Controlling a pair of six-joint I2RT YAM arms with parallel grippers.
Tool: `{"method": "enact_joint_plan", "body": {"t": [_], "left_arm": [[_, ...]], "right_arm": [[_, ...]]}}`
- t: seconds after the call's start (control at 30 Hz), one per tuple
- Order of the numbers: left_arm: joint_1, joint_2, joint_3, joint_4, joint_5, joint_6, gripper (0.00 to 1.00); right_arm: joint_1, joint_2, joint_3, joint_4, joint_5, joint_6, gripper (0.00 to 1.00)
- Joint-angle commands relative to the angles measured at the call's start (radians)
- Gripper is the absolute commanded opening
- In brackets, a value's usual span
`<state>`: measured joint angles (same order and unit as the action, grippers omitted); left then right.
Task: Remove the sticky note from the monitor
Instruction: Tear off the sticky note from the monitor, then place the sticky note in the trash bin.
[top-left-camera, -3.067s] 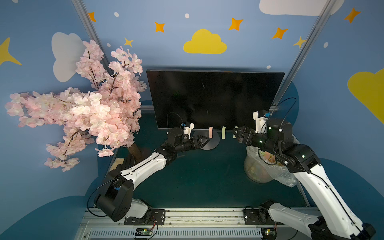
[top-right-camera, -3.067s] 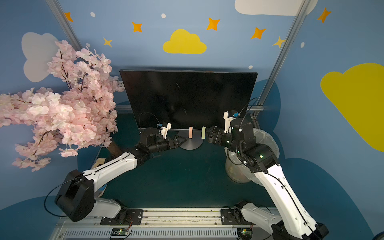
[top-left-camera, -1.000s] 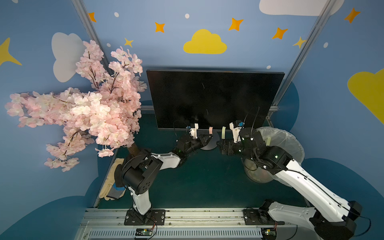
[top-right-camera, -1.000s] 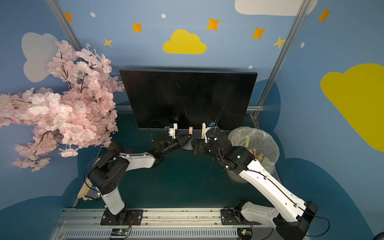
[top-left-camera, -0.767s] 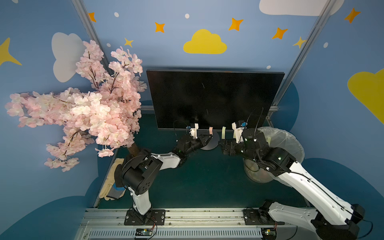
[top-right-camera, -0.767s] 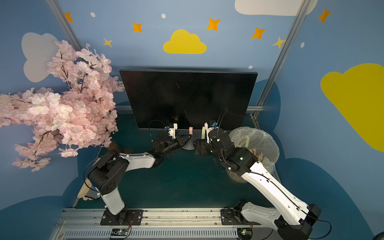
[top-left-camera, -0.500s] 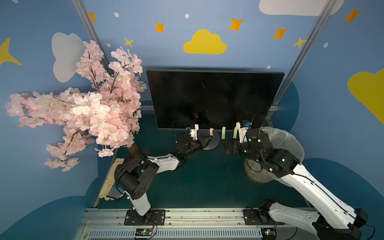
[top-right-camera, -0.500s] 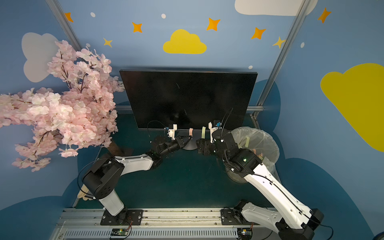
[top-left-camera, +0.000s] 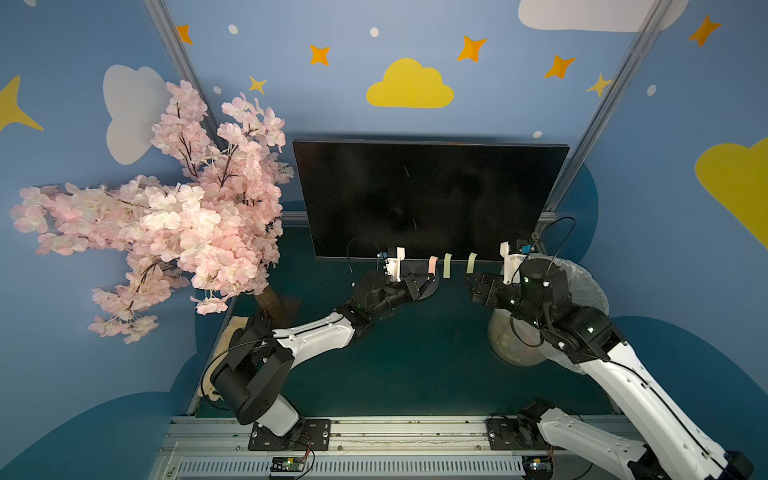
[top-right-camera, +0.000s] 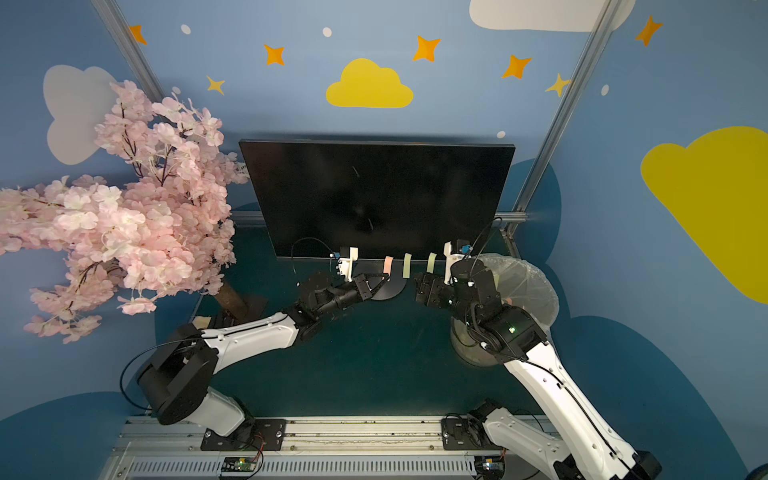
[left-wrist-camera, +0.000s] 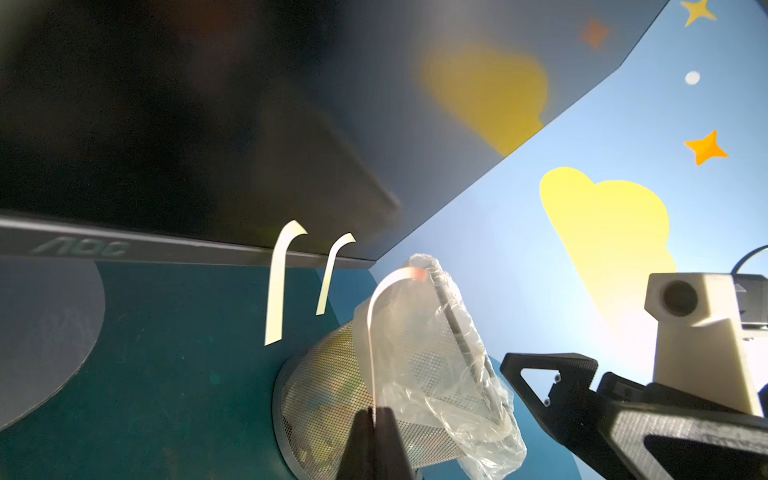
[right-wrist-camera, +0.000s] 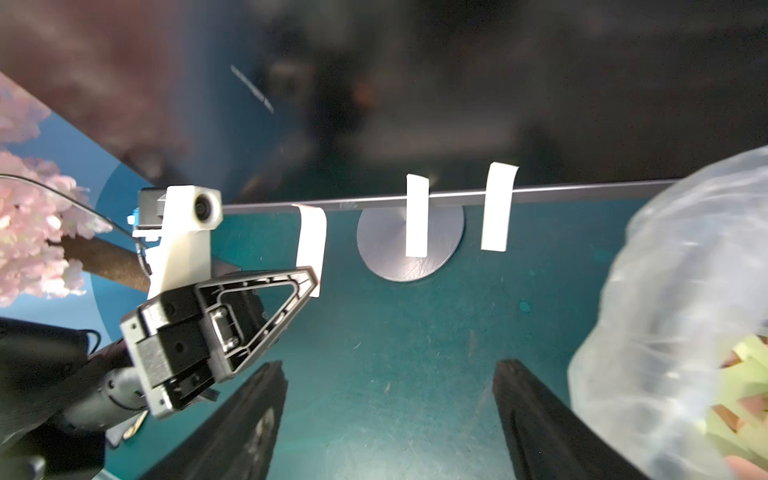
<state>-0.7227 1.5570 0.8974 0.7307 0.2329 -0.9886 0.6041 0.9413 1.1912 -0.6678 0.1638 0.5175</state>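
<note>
The black monitor (top-left-camera: 428, 195) (top-right-camera: 374, 195) stands at the back on its silver disc stand (right-wrist-camera: 386, 257). A pink sticky note (top-left-camera: 432, 264) (right-wrist-camera: 311, 237) is off the monitor, in front of the bezel. My left gripper (top-left-camera: 428, 279) (left-wrist-camera: 376, 411) is shut on its lower end. The note's top curls over (left-wrist-camera: 399, 274) and sits lower than the tops of the two yellow-green notes (top-left-camera: 447, 265) (top-left-camera: 471, 262), which stick on the screen. My right gripper (top-left-camera: 473, 289) (right-wrist-camera: 390, 365) stands open and holds nothing, to the right of the notes and short of them.
A mesh bin (top-left-camera: 582, 291) (left-wrist-camera: 332, 395) with a clear liner stands at the right behind my right arm, with paper scraps inside. A pink blossom tree (top-left-camera: 166, 224) fills the left side. Blue walls close in the back and sides.
My right gripper has drawn back to the right, away from the notes. The left gripper has finished closing on the pink note, whose strip has shifted slightly right.
</note>
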Motion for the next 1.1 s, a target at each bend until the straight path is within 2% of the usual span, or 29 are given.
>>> {"method": "enact_joint_plan", "body": {"t": [0.0, 0.27, 0.5, 0.7, 0.9, 1.07], "left_arm": [[-0.008, -0.017, 0.098, -0.105, 0.024, 0.077, 0.02], [-0.045, 0.082, 0.381, -0.312, 0.104, 0.163, 0.02], [-0.113, 0.253, 0.642, -0.397, 0.162, 0.180, 0.03], [-0.175, 0.412, 0.884, -0.496, 0.224, 0.189, 0.03], [-0.239, 0.548, 1.074, -0.564, 0.253, 0.206, 0.02], [-0.283, 0.659, 1.236, -0.670, 0.281, 0.212, 0.03]], "right_arm": [[-0.043, -0.035, 0.026, -0.045, -0.024, -0.014, 0.84], [-0.182, -0.107, 0.075, -0.121, -0.039, -0.036, 0.84], [-0.353, -0.153, 0.128, -0.177, -0.073, 0.011, 0.84], [-0.491, -0.222, 0.165, -0.249, -0.008, 0.047, 0.85], [-0.531, -0.266, 0.161, -0.251, 0.108, 0.115, 0.85], [-0.534, -0.278, 0.156, -0.253, 0.127, 0.132, 0.85]]}}
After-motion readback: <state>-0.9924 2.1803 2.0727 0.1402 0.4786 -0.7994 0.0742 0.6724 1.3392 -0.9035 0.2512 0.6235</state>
